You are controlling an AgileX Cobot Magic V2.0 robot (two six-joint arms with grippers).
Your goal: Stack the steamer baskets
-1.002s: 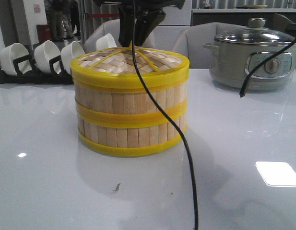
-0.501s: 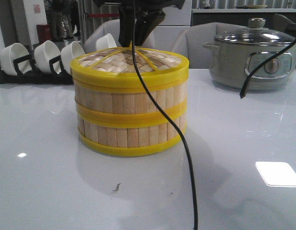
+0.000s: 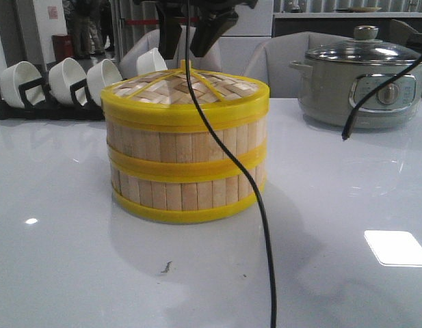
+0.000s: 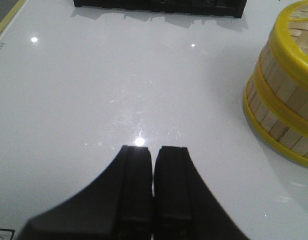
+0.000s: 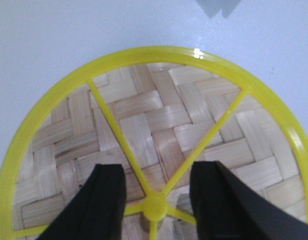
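Two steamer baskets stand stacked on the white table, the upper basket [image 3: 187,142] on the lower basket [image 3: 187,193]. The woven bamboo lid [image 3: 187,92] with yellow rim and spokes lies on top. My right gripper [image 5: 156,180] is open just above the lid [image 5: 158,130], one finger on each side of the yellow knob [image 5: 155,207], touching nothing. In the front view it hangs above the lid's centre [image 3: 188,37]. My left gripper [image 4: 154,155] is shut and empty, low over bare table, with the stack [image 4: 283,100] off to one side.
A grey electric pot [image 3: 361,82] with a glass lid stands at the back right. A black rack with white cups [image 3: 60,85] stands at the back left. A black cable [image 3: 231,178] hangs in front of the stack.
My right gripper has opened off the lid's knob and risen slightly. The lid stays on the stack. The baskets have not moved.
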